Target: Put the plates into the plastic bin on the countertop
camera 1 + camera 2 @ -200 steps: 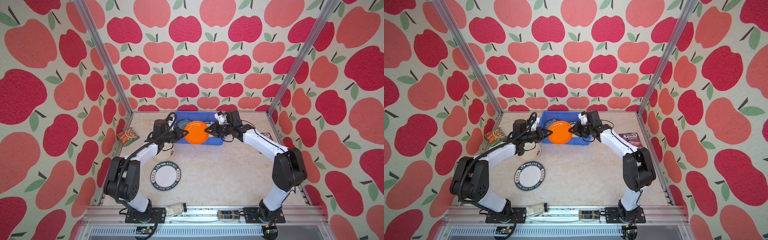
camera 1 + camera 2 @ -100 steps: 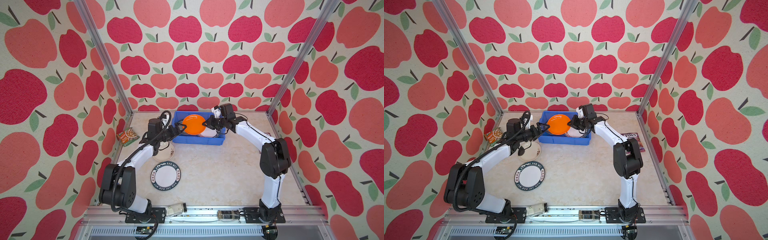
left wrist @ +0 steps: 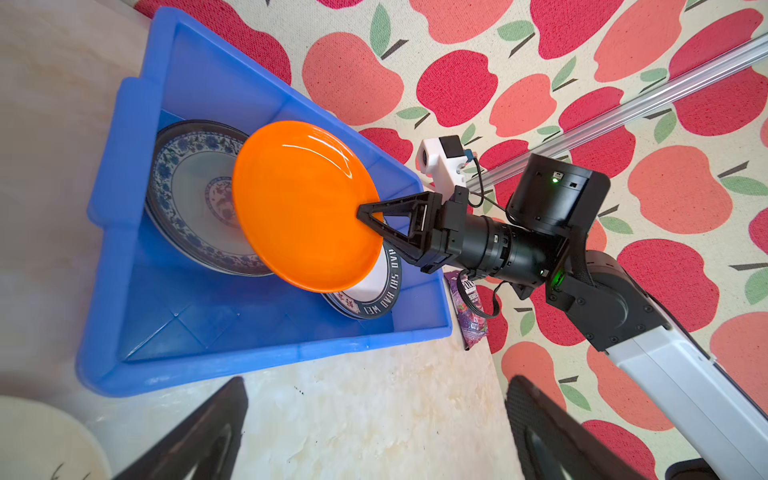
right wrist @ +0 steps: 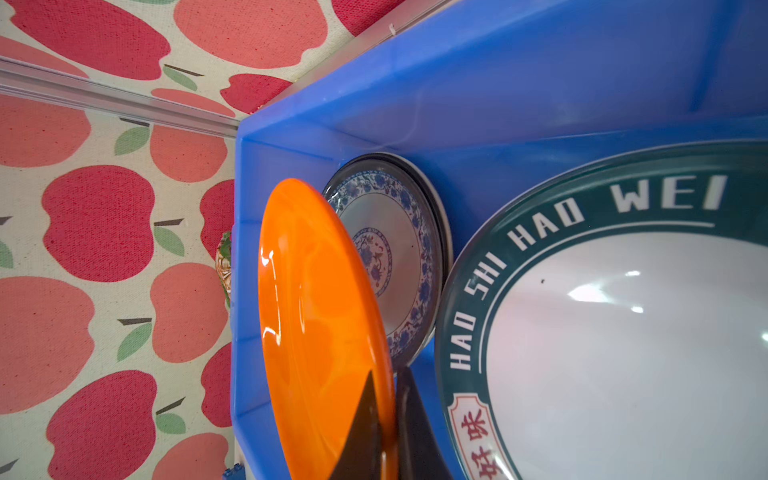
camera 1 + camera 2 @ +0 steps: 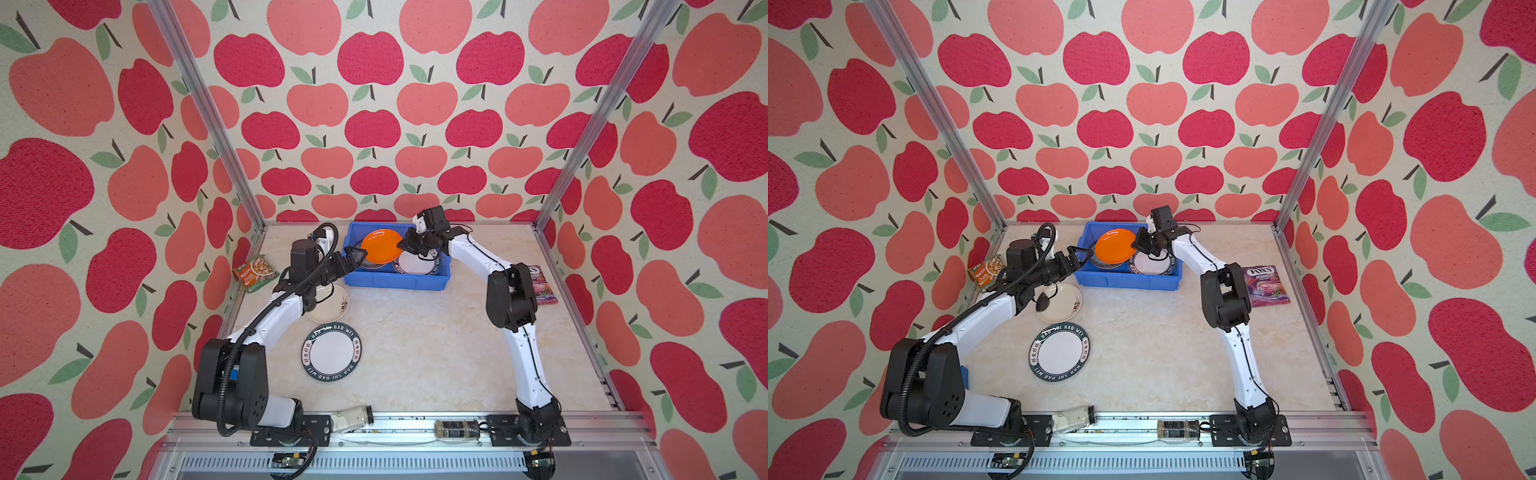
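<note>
Readable lettering
"HAO SHI HAO WEI" circles the dark-green rim of the round white plate (image 5: 331,352); "FOX'S" heads the flat purple snack packet (image 5: 1265,286).

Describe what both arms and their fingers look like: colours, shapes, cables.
Both the left arm and right arm have white links between bulky black joints. Each ends in black, triangular open-frame fingers. A black ribbed hose loops along the left arm; thin black wires trail by the right arm's white wrist camera. Small green lights glow on its black wrist.
</note>
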Controlling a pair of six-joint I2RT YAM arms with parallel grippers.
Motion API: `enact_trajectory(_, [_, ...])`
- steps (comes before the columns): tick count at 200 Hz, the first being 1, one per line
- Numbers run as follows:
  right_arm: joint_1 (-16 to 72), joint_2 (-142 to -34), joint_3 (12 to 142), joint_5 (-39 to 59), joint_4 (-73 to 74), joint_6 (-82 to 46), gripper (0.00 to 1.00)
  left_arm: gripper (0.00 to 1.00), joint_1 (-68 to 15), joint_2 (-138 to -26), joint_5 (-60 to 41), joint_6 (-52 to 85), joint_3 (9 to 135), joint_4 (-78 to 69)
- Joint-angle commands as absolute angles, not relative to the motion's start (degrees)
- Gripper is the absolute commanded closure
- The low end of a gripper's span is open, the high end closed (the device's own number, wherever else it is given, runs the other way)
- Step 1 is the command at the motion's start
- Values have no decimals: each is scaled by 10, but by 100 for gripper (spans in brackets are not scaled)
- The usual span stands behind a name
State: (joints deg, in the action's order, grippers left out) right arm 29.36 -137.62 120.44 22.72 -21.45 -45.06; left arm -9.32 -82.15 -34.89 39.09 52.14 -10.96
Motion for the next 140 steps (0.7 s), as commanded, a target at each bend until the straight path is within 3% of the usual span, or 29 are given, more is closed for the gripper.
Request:
enact_trajectory(1, [303, -1408, 1258, 229, -227, -463, 100, 1, -88, -820, -348, 386, 513, -127])
enact_trajectory(140, [321, -1540, 1425, 221, -279, -488, 100, 1, -68, -827, -363, 390, 497, -136])
